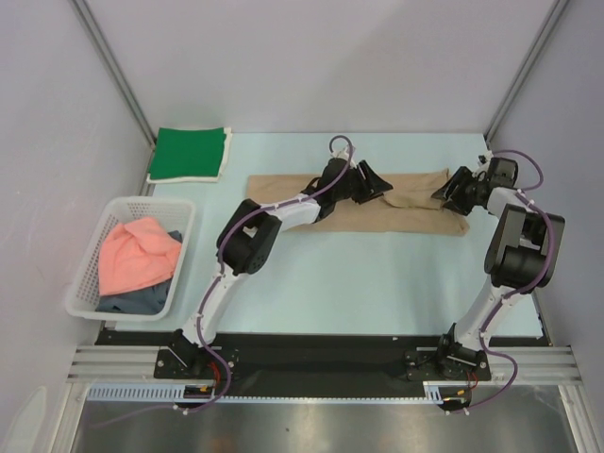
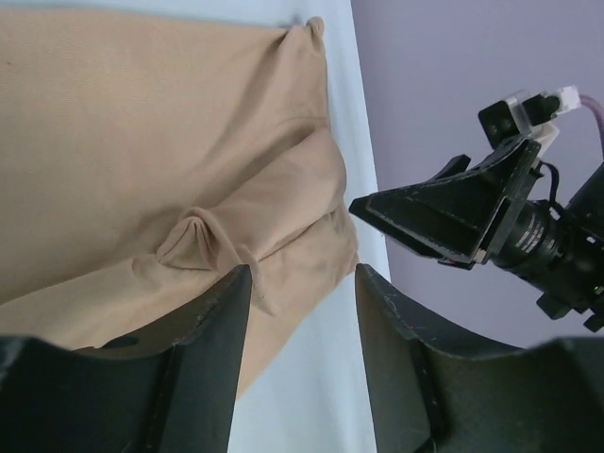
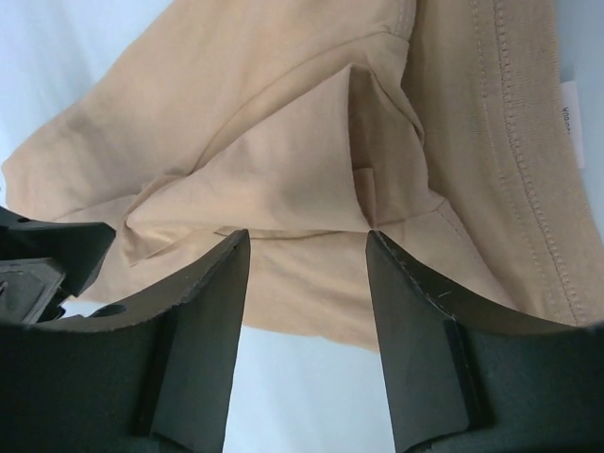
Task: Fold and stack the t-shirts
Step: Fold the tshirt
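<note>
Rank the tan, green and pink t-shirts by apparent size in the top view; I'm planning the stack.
1. tan t-shirt, folded into a long strip.
2-3. green t-shirt, folded, and pink t-shirt, crumpled: they look alike, so unranked.

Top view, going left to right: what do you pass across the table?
White basket → green t-shirt → left gripper → right gripper. The tan t-shirt spans beneath both grippers, so it is left out.

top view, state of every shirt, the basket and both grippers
tan t-shirt: long folded strip, lying flat
green t-shirt: folded, far left
pink t-shirt: crumpled in basket
grey-blue t-shirt: crumpled, under pink one
basket: upright, holding two shirts
left gripper: open over tan t-shirt
right gripper: open at its right end
</note>
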